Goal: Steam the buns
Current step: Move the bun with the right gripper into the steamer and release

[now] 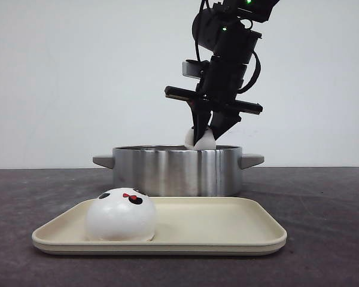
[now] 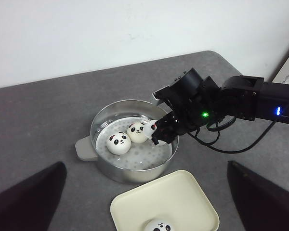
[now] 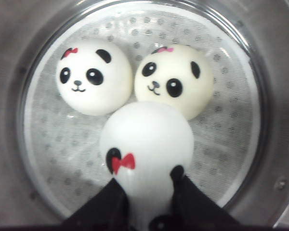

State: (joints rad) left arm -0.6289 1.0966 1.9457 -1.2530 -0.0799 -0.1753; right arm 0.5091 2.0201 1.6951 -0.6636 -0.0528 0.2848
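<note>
Overhead, reaching down from the upper right of the front view, right gripper (image 1: 207, 139) with fingers closed on a white panda bun (image 1: 202, 140), held just at the rim of the steel pot (image 1: 176, 170); seen from the right wrist view, that held bun (image 3: 147, 144) pinched between two black fingertips (image 3: 183, 175), red bow and one black ear facing the camera, hanging above the perforated steamer tray (image 3: 53, 159) inside the pot; below it, two more buns resting on the tray, one with a red bow (image 3: 93, 77) and one with a pink bow (image 3: 175, 79), side by side and touching or very nearly so; same arrangement from the left wrist view, two buns (image 2: 119, 142) and (image 2: 136, 132) lying in the pot (image 2: 103, 166) with the gripped one (image 2: 151, 129) beside them under the black arm; nearer the camera in the front view, a cream tray (image 1: 227, 230) on the dark grey table (image 1: 323, 203), just in front of the pot, carrying a fourth bun (image 1: 121, 215) at its left end, red bow on top; left gripper's fingers visible only as dark blurred shapes (image 2: 26, 202) at the lower corners of its own wrist view, set wide apart, apparently holding nothing, well clear of pot and tray.
</note>
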